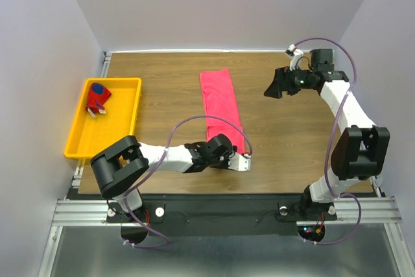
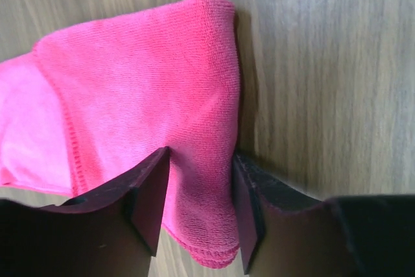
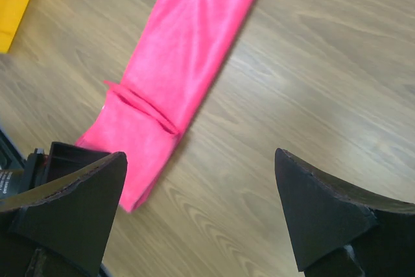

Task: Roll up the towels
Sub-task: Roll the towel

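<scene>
left gripper (image 2: 201, 155): closing on the pink towel's lower end. in the left wrist view a fold of cloth fills the gap and touches both fingers (image 2: 146, 199).
left arm: i see it low along the bottom of the top view, reaching rightward from its base at lower left to bottom centre.
right gripper (image 3: 200, 155): jaws spread wide with only bare wood between them. it hangs above the table at the upper right of the top view, well apart from the cloth.
pink towel (image 1: 219, 102): flat on the table (image 1: 292, 147), folded into a long narrow strip. it runs from upper centre down to lower centre of the top view, leaning a little to the right. in the right wrist view i see a layer edge crossing the strip partway along.
patterned towel (image 1: 98, 97): a small red and blue bundle in the upper part of the tray, not unfolded.
tray (image 1: 135, 111): yellow, at the left edge of the table, well apart from both grippers.
</scene>
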Controlling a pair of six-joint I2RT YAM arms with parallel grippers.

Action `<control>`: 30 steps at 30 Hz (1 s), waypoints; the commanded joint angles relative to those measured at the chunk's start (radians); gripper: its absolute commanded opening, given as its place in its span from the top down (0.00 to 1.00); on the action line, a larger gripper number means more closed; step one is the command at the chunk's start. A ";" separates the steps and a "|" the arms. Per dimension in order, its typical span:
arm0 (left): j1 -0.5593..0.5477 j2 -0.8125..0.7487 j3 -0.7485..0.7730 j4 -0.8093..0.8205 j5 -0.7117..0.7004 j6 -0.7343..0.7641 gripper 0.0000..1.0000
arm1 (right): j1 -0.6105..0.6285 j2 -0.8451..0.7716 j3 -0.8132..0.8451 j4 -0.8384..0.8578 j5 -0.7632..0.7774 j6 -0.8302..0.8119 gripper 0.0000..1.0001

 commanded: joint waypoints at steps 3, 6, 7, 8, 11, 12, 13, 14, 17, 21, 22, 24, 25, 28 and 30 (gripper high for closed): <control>0.055 0.019 0.091 -0.234 0.209 -0.087 0.57 | -0.096 0.036 0.038 -0.061 -0.125 -0.121 0.00; 0.112 0.030 0.154 -0.334 0.380 -0.106 0.66 | -0.097 -0.037 -0.012 -0.068 -0.066 -0.201 0.00; 0.127 0.028 0.166 -0.357 0.407 -0.109 0.68 | -0.097 -0.060 -0.025 -0.071 -0.074 -0.221 0.00; 0.150 0.030 0.172 -0.373 0.431 -0.111 0.72 | -0.097 -0.101 -0.055 -0.071 -0.069 -0.241 0.00; 0.183 0.057 0.224 -0.469 0.545 -0.101 0.77 | -0.097 -0.151 -0.092 -0.079 -0.077 -0.265 0.00; 0.210 0.068 0.245 -0.504 0.630 -0.085 0.78 | -0.096 -0.178 -0.115 -0.087 -0.089 -0.290 0.00; 0.221 0.092 0.290 -0.540 0.666 -0.084 0.79 | -0.096 -0.191 -0.127 -0.102 -0.103 -0.305 0.00; 0.233 0.105 0.310 -0.590 0.701 -0.092 0.81 | -0.096 -0.203 -0.140 -0.116 -0.133 -0.322 0.00; 0.265 0.171 0.384 -0.693 0.835 -0.081 0.84 | -0.079 -0.223 -0.186 -0.224 -0.149 -0.492 0.00; 0.302 0.280 0.448 -0.781 0.914 -0.071 0.86 | 0.008 -0.238 -0.241 -0.340 -0.043 -0.609 0.00; 0.324 0.321 0.468 -0.813 0.933 -0.059 0.86 | 0.024 -0.270 -0.285 -0.337 -0.023 -0.612 0.00; 0.350 0.372 0.517 -0.857 0.990 -0.034 0.86 | 0.071 -0.315 -0.328 -0.312 -0.019 -0.600 0.00; 0.359 0.428 0.540 -0.892 1.007 -0.011 0.86 | 0.093 -0.333 -0.347 -0.271 -0.011 -0.585 0.00; 0.405 0.539 0.623 -1.020 1.069 0.066 0.86 | 0.206 -0.384 -0.410 -0.188 0.046 -0.546 0.00; 0.431 0.591 0.663 -1.121 1.096 0.134 0.86 | 0.278 -0.390 -0.446 -0.145 0.108 -0.516 0.00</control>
